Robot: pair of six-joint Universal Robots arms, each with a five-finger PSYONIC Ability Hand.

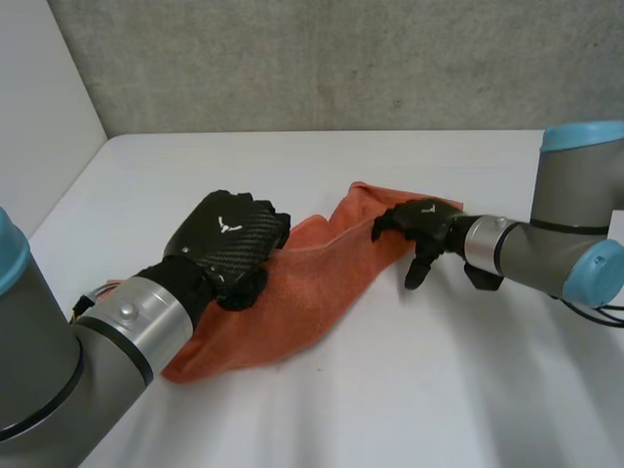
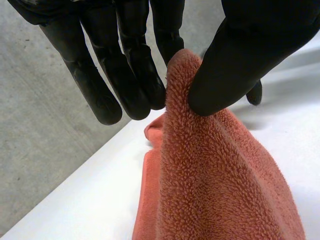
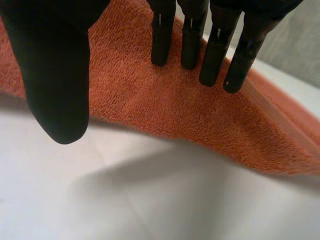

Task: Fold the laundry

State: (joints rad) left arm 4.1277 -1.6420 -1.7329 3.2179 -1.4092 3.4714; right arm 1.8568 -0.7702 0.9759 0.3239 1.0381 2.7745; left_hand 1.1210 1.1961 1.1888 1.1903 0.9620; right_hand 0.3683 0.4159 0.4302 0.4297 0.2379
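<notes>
Left wrist view: left hand pinches towel between thumb and fingers; right wrist view: right hand, fingers straight, rests on towel's other end.

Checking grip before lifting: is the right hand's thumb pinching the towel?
No, the right hand has its thumb over the table while straight fingers rest on the towel.

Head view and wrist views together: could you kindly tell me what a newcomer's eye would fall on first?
The orange towel stands out most, lying rumpled across the middle of the white table. The left robot hand pinches a raised fold in the towel's nearer half between thumb and fingers. The right robot hand lays straight fingers on its far end.
</notes>
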